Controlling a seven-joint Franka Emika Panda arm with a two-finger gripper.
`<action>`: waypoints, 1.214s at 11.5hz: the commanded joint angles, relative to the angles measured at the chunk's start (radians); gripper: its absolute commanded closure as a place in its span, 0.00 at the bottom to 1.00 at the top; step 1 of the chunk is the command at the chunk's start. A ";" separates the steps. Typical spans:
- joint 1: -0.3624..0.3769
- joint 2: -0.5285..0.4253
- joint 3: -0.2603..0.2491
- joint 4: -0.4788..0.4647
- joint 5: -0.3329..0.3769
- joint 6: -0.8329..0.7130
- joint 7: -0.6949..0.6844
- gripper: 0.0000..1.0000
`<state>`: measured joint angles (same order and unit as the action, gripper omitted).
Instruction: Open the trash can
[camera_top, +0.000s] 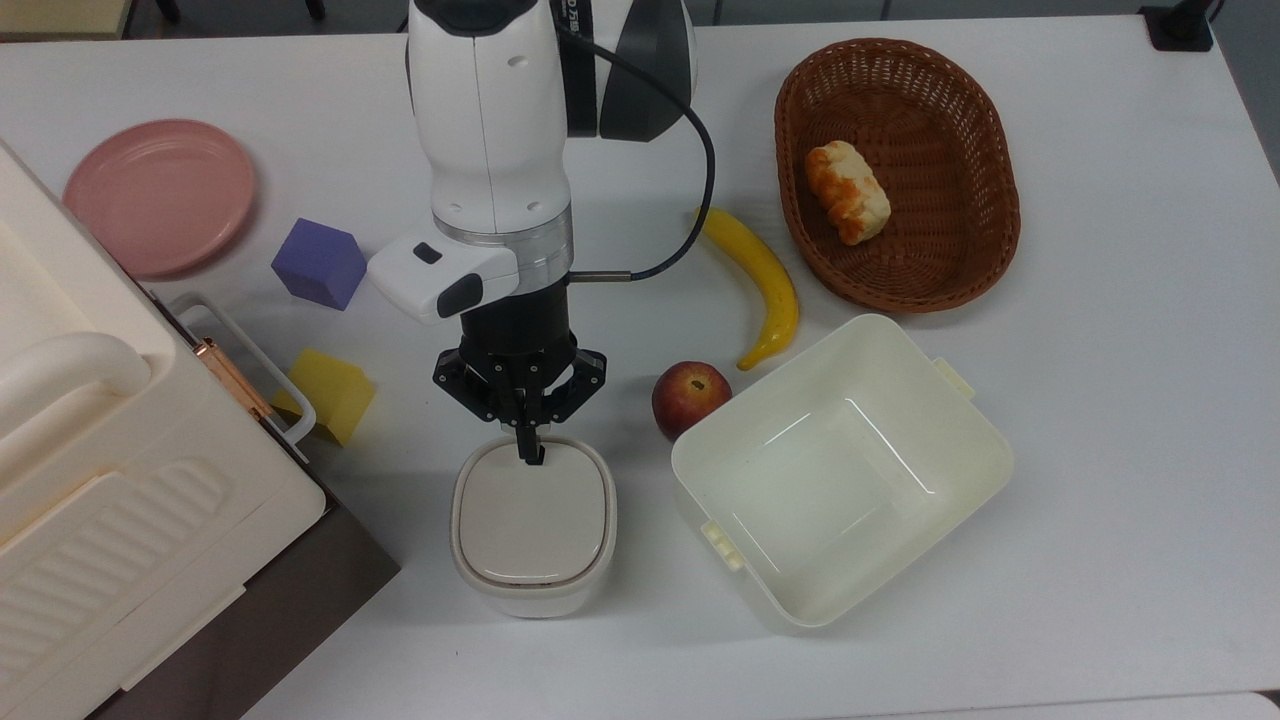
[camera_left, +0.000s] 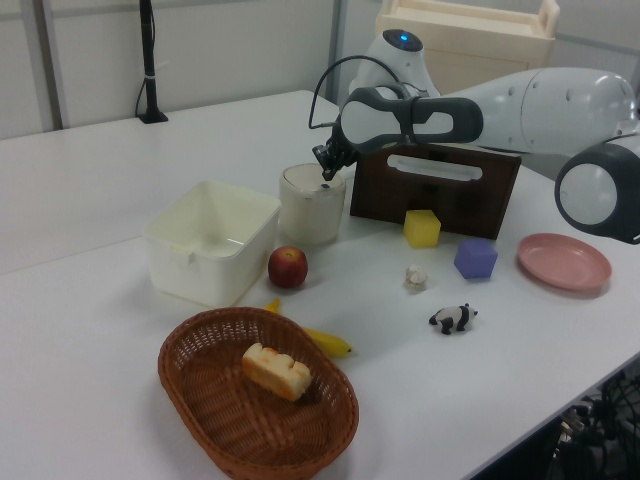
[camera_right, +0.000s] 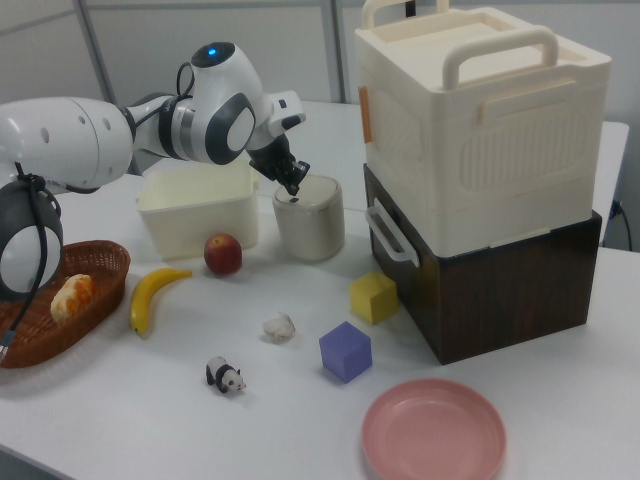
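Observation:
The trash can (camera_top: 532, 528) is a small cream-white bin with a flat beige lid that lies closed; it stands between the big ribbed box and the pale tub. It also appears in the left view as the trash can (camera_left: 311, 204) and in the right view as the trash can (camera_right: 309, 217). My gripper (camera_top: 529, 452) hangs at a tilt over the lid's edge nearest the arm. Its fingers are shut together with nothing held. The tips are just above the lid's small dark button, hiding it. The left view shows the gripper (camera_left: 326, 178) at the lid's top, and so does the right view's gripper (camera_right: 297, 191).
An apple (camera_top: 690, 398) and the pale-yellow tub (camera_top: 760, 583) lie to the top view's right of the bin. A banana (camera_top: 760, 282) and a wicker basket (camera_top: 985, 270) with bread are farther off. A yellow block (camera_top: 325, 394), purple block (camera_top: 318, 264), pink plate (camera_top: 160, 195) and the big cream box (camera_top: 110, 470) stand to the top view's left.

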<state>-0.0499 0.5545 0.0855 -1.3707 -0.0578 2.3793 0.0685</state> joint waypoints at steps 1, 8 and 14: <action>0.007 0.013 -0.003 0.018 -0.034 0.020 0.027 1.00; 0.013 0.031 -0.003 0.018 -0.053 0.037 0.028 1.00; 0.013 0.035 -0.003 0.018 -0.069 0.038 0.028 1.00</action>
<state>-0.0459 0.5747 0.0856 -1.3698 -0.0876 2.3972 0.0685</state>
